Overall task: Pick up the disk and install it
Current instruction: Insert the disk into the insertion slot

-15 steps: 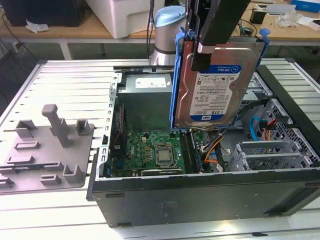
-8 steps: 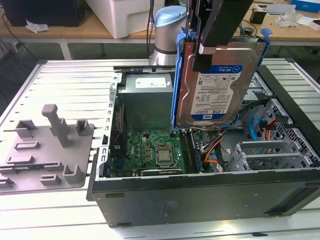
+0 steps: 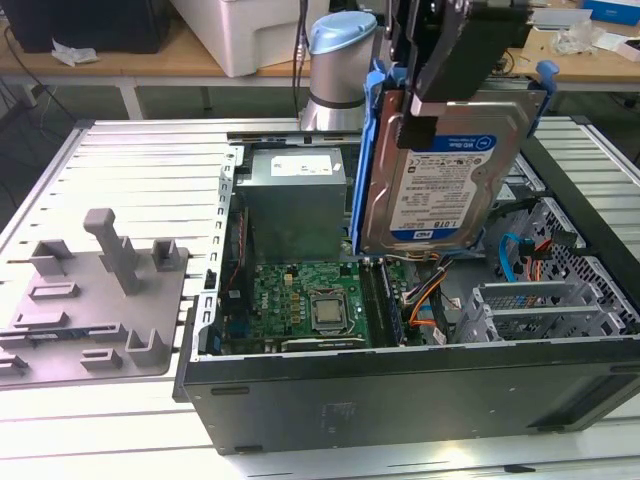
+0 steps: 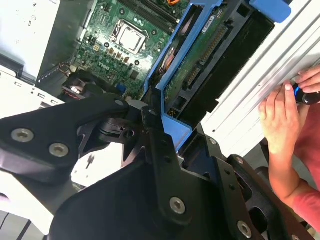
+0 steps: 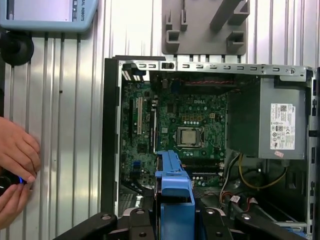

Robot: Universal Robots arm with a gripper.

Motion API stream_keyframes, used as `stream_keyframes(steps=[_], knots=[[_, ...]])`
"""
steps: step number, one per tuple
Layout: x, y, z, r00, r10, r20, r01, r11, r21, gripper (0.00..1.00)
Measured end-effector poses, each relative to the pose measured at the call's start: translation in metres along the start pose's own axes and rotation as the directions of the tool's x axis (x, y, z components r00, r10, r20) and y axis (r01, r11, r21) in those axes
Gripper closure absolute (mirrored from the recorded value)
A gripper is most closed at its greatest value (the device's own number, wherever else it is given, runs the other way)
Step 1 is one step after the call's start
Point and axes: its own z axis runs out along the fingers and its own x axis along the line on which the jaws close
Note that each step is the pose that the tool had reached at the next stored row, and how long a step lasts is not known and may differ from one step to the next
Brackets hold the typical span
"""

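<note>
The disk (image 3: 450, 175), a silver hard drive with a white-and-blue label in a blue carrier frame, hangs upright above the open computer case (image 3: 400, 400). My gripper (image 3: 430, 95) is shut on its upper edge. In the second wrist view the disk's green circuit board (image 4: 200, 55) and blue frame run away from the black fingers (image 4: 160, 145) toward the motherboard (image 4: 120, 40). In the first wrist view the blue frame edge (image 5: 175, 190) stands between the gripper links, over the motherboard (image 5: 185, 125).
A grey power-supply box (image 3: 295, 205) fills the case's back corner. The drive cage (image 3: 545, 300) with cables sits at the exterior view's right. A grey fixture plate (image 3: 95, 300) lies on the table. A person's hands (image 4: 285, 125) rest beside the case.
</note>
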Motion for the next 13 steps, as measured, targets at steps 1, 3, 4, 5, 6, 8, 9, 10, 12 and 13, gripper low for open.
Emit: stream_keyframes(steps=[1, 3, 4, 5, 6, 8, 9, 10, 12, 13], knots=[[0.0003, -0.0020, -0.0001, 1.0000, 0.000, 0.0002, 0.000, 1.0000, 0.0000, 0.63], [0.0011, -0.0060, -0.0002, 1.0000, 0.000, 0.0002, 0.000, 1.0000, 0.0000, 0.63], [0.0016, -0.0083, -0.0002, 1.0000, 0.000, 0.0003, 0.000, 1.0000, 0.0000, 0.63], [0.0024, -0.0106, -0.0003, 1.0000, 0.000, 0.0002, 0.000, 1.0000, 0.0000, 0.63], [0.0032, -0.0127, -0.0003, 1.0000, 0.000, 0.0005, 0.000, 1.0000, 0.0001, 0.63], [0.0050, -0.0173, -0.0004, 1.0000, 0.000, 0.0008, 0.000, 1.0000, 0.0000, 0.63], [0.0064, -0.0212, -0.0006, 1.0000, 0.000, 0.0010, 0.000, 1.0000, 0.0001, 0.63], [0.0083, -0.0268, -0.0007, 1.0000, 0.000, 0.0012, 0.000, 1.0000, 0.0000, 0.63], [0.0106, -0.0360, -0.0009, 1.0000, 0.000, 0.0017, 0.000, 1.0000, 0.0001, 0.63], [0.0113, -0.0390, -0.0010, 1.0000, 0.000, 0.0019, 0.000, 1.0000, 0.0001, 0.63]])
